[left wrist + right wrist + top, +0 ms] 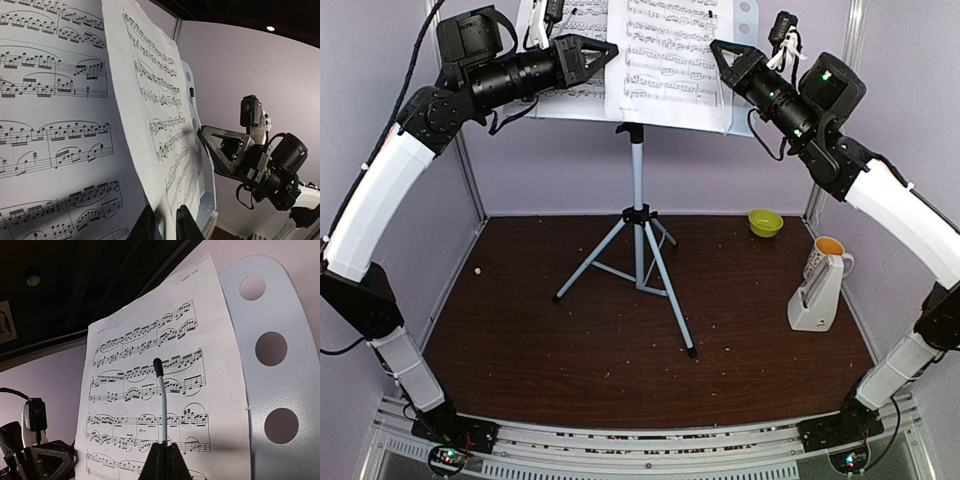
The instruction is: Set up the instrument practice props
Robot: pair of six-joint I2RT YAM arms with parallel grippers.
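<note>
The silver tripod music stand (638,235) stands mid-table, with its white perforated desk (274,390) at the top. Two sheet-music pages rest on the desk: the left page (50,125) and the right page (665,50). My left gripper (164,225) is narrowly open, and the right page's left edge (155,105) curls out between its fingers. My right gripper (165,462) is shut on the desk's white page-holder wire (163,400), which lies over the right page (130,390). The white pyramid metronome (817,295) stands on the table at the right, far below both grippers.
A yellow-green bowl (765,222) sits at the back right. A white mug with an orange inside (828,250) stands just behind the metronome. The tripod's legs (670,300) spread over the brown table. Both arms are raised high, on either side of the desk.
</note>
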